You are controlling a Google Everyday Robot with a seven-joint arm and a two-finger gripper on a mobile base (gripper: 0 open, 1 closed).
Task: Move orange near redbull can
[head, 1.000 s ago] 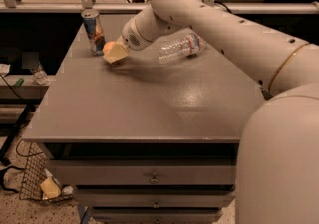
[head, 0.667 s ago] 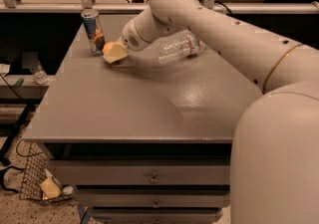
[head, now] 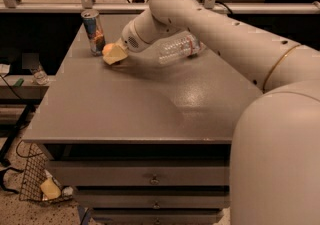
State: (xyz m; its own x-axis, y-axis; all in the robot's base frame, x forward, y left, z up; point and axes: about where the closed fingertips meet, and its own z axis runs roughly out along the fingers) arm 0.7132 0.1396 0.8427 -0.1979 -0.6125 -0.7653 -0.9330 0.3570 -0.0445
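The robot arm (head: 225,39) is the largest item in the camera view. It enters from the lower right and extends across to the far left part of the table. The grey table (head: 130,109) carries all task items on its top surface. A bank of drawers (head: 150,174) is fitted below the top. A wire basket (head: 35,179) sits on the floor at the lower left, beside the drawers.

A clear water bottle (head: 179,49) lies on its side on the far part of the table, partly behind the arm. The redbull can (head: 93,31) stands upright near the far left corner.

The gripper (head: 115,54) is low over the table, just right of the can. Whether it is spread apart or clamped cannot be told.

The orange (head: 106,48) is at the gripper, largely covered by it. Only a small part shows on the side facing the can. The orange is just beside the can's base; contact between the two cannot be confirmed.
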